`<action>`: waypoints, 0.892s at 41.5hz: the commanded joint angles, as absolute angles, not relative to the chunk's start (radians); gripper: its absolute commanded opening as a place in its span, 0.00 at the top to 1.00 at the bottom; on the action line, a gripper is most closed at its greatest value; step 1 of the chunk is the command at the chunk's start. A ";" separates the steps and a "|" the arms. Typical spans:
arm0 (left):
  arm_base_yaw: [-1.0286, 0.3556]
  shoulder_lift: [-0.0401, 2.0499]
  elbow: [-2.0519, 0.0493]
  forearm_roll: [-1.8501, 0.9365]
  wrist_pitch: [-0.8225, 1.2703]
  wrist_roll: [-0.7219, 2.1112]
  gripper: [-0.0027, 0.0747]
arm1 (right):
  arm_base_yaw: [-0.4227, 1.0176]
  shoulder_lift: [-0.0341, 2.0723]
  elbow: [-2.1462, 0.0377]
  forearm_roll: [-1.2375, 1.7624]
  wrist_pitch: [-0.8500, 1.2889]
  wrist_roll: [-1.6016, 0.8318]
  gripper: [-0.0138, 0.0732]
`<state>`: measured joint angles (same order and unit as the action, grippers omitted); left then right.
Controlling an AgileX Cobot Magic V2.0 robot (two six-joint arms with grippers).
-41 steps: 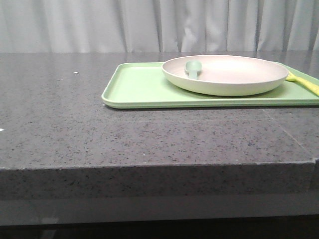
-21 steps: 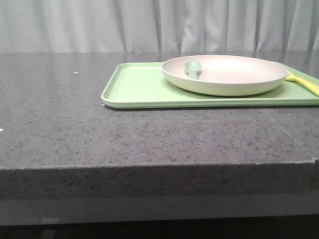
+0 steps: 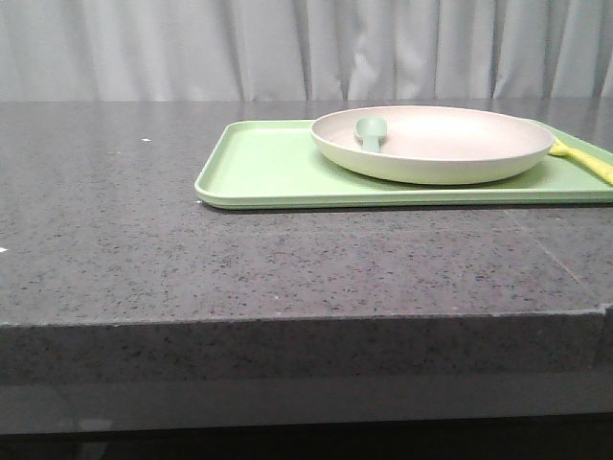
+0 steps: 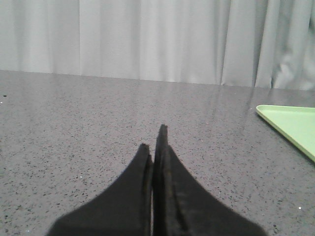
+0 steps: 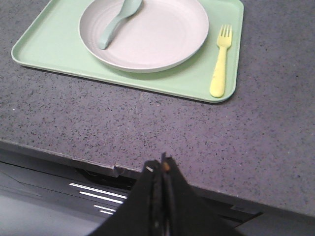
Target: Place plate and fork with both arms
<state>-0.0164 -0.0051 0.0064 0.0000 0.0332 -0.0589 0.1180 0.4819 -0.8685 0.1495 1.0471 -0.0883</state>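
Observation:
The cream-white plate (image 3: 431,144) sits on the light-green tray (image 3: 268,168) at the back right of the table; it also shows in the right wrist view (image 5: 147,32). The pale yellow fork (image 5: 220,61) lies on the tray to the right of the plate; in the front view only part of the fork (image 3: 584,158) shows at the right edge. My left gripper (image 4: 153,142) is shut and empty, low over bare table left of the tray's corner (image 4: 290,123). My right gripper (image 5: 162,164) is shut and empty, above the table's near edge, well short of the tray. Neither gripper shows in the front view.
A grey-green spoon (image 5: 115,22) lies in the plate, its handle toward the plate's left front rim (image 3: 370,132). The grey speckled table (image 3: 144,230) has a notch in its front edge (image 5: 115,169). White curtains (image 3: 287,48) hang behind.

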 commanded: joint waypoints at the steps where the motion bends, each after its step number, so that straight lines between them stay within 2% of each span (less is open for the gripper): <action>1: -0.024 -0.030 0.010 0.000 -0.051 -0.070 0.99 | 0.119 0.488 -0.887 0.159 0.985 -0.092 0.92; 37: -0.024 -0.028 0.010 0.000 -0.051 -0.070 0.99 | 0.117 0.462 -0.869 0.125 0.963 -0.096 0.92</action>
<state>-0.0164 -0.0051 0.0064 0.0000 0.0332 -0.0589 0.1180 0.4767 -0.8649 0.1469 1.0424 -0.0883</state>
